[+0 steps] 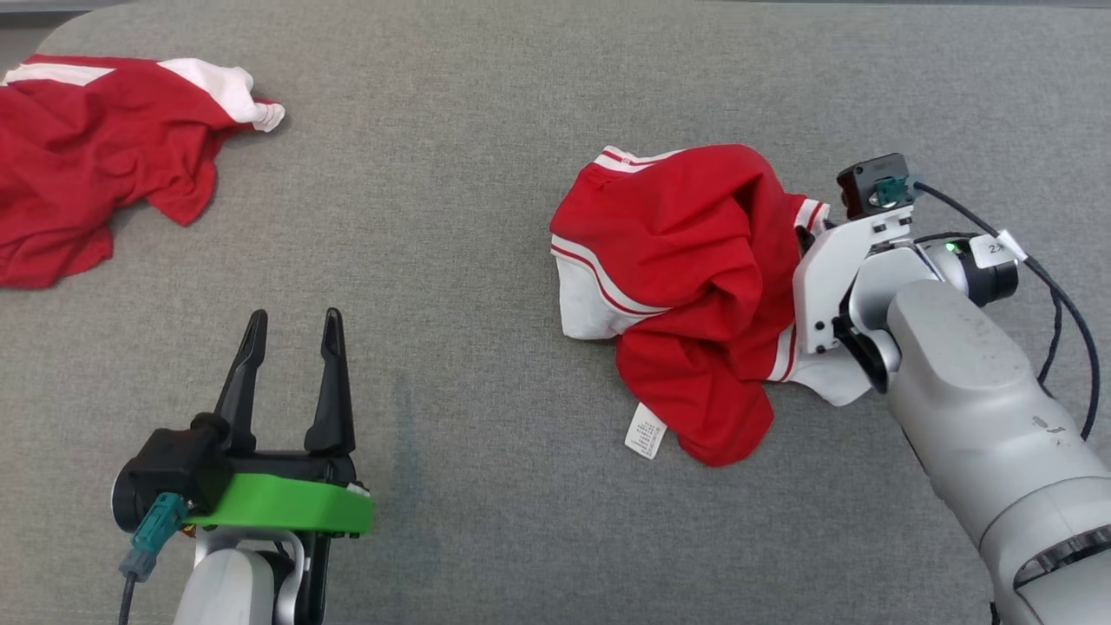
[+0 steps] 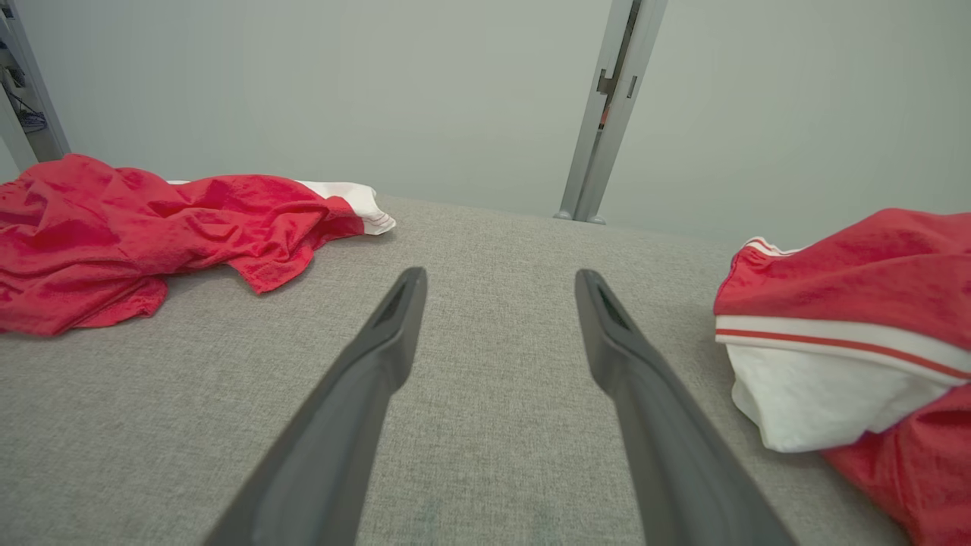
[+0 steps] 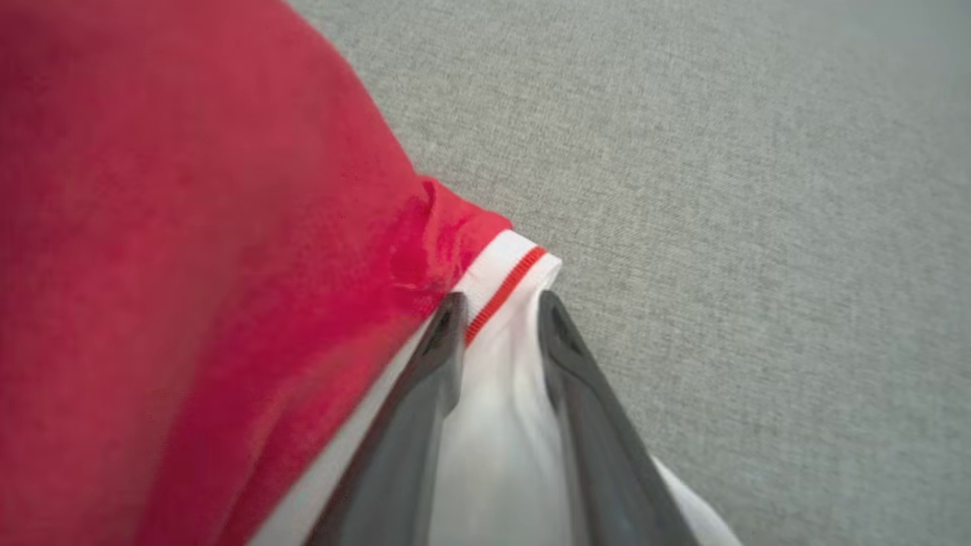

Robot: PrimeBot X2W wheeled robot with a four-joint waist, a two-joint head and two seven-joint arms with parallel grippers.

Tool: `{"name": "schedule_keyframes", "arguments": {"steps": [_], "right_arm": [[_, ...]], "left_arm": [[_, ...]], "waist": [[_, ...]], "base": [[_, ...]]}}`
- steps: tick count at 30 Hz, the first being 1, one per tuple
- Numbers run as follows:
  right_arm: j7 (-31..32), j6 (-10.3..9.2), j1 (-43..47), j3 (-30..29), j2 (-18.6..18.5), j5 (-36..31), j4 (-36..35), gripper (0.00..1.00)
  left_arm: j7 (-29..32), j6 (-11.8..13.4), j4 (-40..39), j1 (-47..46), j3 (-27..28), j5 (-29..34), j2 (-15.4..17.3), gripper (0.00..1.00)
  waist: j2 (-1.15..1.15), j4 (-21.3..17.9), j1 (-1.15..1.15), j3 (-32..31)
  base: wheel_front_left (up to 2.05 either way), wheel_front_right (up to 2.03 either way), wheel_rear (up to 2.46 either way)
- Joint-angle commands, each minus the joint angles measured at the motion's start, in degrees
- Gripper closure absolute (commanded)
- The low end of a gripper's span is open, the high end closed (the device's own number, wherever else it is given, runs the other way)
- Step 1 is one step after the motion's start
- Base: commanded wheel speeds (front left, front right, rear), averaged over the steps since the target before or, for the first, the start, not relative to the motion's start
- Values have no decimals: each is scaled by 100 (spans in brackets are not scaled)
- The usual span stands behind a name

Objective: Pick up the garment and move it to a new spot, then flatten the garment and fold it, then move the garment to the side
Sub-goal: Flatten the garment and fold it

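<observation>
The garment, red with white striped trim, lies crumpled right of centre on the grey cloth surface; its near edge shows in the left wrist view. My right gripper comes in from the garment's right side, and its two fingers are closed in on the white striped cuff, with white cloth filling the gap between them. In the head view those fingers are mostly hidden behind the gripper's own white housing. My left gripper stands open and empty at the lower left, well clear of the garment.
A second red and white garment lies bunched at the far left. A white label sticks out at the garment's near edge. Behind the surface stand a pale wall and a grey metal post.
</observation>
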Motion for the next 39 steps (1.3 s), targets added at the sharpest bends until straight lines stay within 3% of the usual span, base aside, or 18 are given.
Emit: {"name": "schedule_keyframes", "arguments": {"steps": [1, 11, 20, 25, 31, 39], "right_arm": [[-65, 2, 196, 127, 44, 126, 19, 100], [-1146, 1, -182, 800, -37, 852, -1076, 100], [-1276, 0, -889, 1479, 208, 1456, -2245, 100], [-1170, 0, -1438, 1722, 490, 2173, -2703, 100], [-1467, 0, -2128, 1994, 602, 2486, -2811, 100], [-2037, 0, -2932, 1697, 637, 2822, -2657, 100]], "left_arm": [[-3, -19, 34, 68, 14, 88, 3, 0], [-3, -23, 112, 434, 157, 35, 5, 0], [-3, -24, 50, 609, 325, 19, 5, 0], [-3, -23, 4, 554, 323, -24, 5, 0], [-3, -24, 19, 490, 197, -89, 5, 0], [-3, -16, 25, 567, 200, -122, 5, 0]], "waist": [[0, -48, -1, -124], [0, -243, -1, -778], [0, -409, -1, -972], [0, -377, -1, -913], [0, -191, -1, -846], [0, -120, -1, -812]], "base": [[0, 0, 0], [0, 0, 0], [0, 0, 0], [0, 0, 0], [0, 0, 0], [0, 0, 0]]}}
